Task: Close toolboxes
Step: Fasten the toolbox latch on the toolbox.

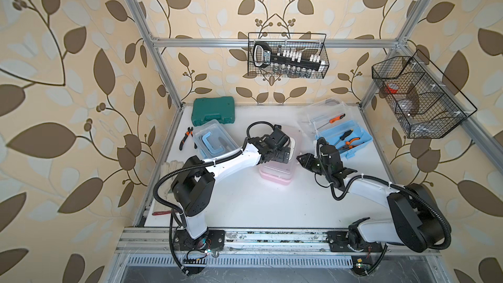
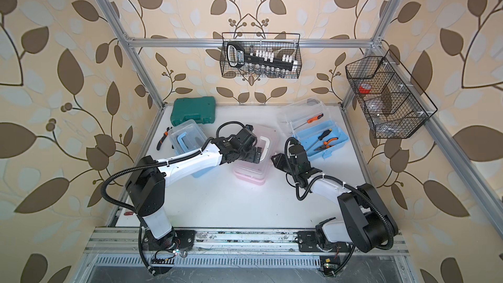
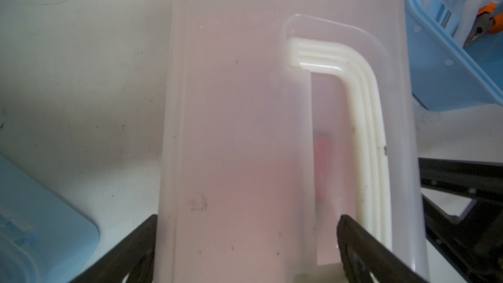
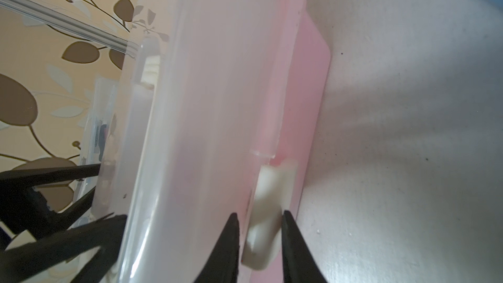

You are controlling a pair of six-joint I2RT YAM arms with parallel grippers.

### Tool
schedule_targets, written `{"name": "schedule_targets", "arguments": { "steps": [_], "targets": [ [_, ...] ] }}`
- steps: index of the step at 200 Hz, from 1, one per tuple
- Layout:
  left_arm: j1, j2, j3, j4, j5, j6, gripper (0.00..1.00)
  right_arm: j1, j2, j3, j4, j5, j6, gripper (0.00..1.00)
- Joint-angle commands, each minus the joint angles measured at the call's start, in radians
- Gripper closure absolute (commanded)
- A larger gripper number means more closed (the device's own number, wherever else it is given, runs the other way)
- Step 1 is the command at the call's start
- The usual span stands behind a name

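The pink toolbox (image 1: 275, 175) lies mid-table with its clear lid (image 3: 245, 104) down and its white handle (image 3: 362, 132) folded flat. My left gripper (image 3: 247, 221) hovers on top of that lid, open, its jaws set wide apart; one finger is at the lid's edge, the other beside the handle. My right gripper (image 4: 260, 216) is at the box's right side, part open around its white latch (image 4: 272, 205). A light blue toolbox (image 1: 215, 138) with its lid down sits at the left, partly under my left arm. Another light blue toolbox (image 1: 345, 138) stands open at the back right, with tools inside.
A dark green case (image 1: 213, 110) sits at the back left, and black-and-orange pliers (image 1: 187, 138) lie beside the left blue box. An orange screwdriver (image 1: 336, 118) rests on the open lid. Wire baskets hang on the back wall (image 1: 287, 55) and the right frame (image 1: 416, 96).
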Motion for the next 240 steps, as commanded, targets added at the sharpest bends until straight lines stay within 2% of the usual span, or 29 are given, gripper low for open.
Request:
{"name": "schedule_targets", "arguments": {
  "steps": [1,91,147,158,171,240],
  "targets": [
    [-0.009,-0.021,-0.024,-0.070,0.043,0.027,0.01,-0.001,-0.013,-0.018,0.016,-0.016,0.001,0.75],
    [-0.009,-0.024,-0.026,-0.073,0.041,0.028,0.01,-0.017,-0.029,-0.037,0.006,0.014,0.005,0.80],
    [-0.009,-0.019,-0.021,-0.074,0.044,0.027,0.01,-0.015,0.029,-0.005,0.020,0.002,-0.006,0.79],
    [-0.009,-0.022,-0.021,-0.074,0.043,0.029,0.01,-0.014,0.033,0.002,0.018,-0.002,-0.009,0.82],
    [-0.009,-0.021,-0.020,-0.077,0.040,0.030,0.01,-0.009,0.026,0.010,0.004,0.004,-0.017,0.85],
    [-0.009,-0.017,-0.016,-0.074,0.045,0.033,0.01,0.011,-0.078,0.052,-0.113,0.069,-0.073,0.86]
  ]
}}
